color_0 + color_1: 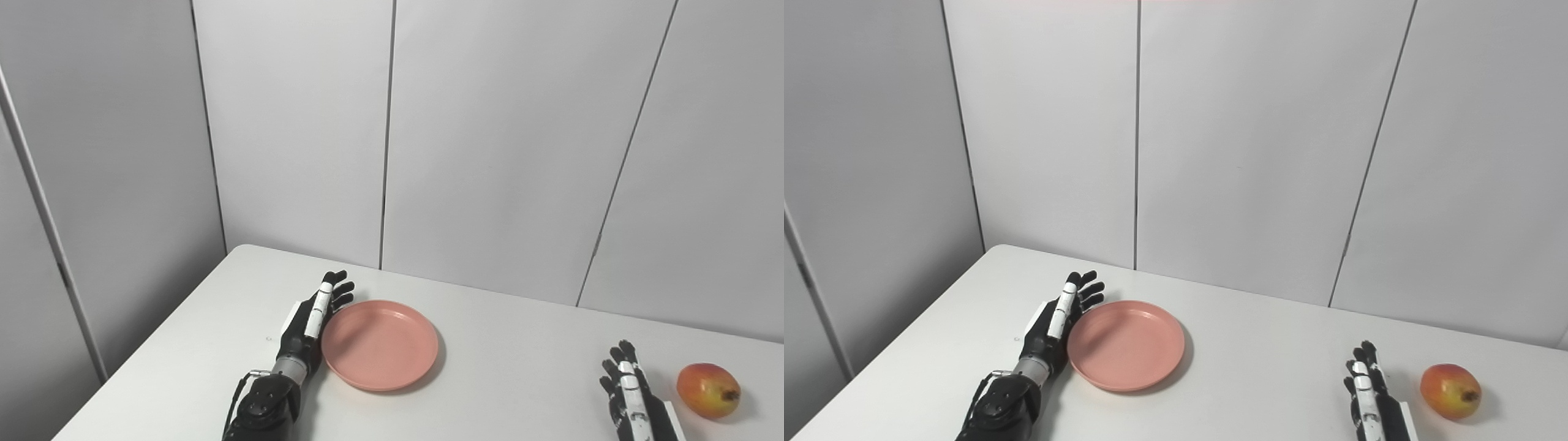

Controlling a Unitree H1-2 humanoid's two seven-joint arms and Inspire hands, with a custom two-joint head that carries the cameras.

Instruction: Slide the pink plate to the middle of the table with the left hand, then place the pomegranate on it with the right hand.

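Observation:
The pink plate [380, 344] lies flat on the white table [502, 367], left of the middle. My left hand [312, 321] stands on edge against the plate's left rim, fingers straight and apart, holding nothing. The pomegranate [708, 390], red and yellow, rests near the table's right side. My right hand [628, 389] lies open at the bottom edge, a short way left of the fruit and not touching it.
Grey wall panels [490, 135] rise close behind the table's far edge and along its left side. Bare tabletop stretches between the plate and my right hand.

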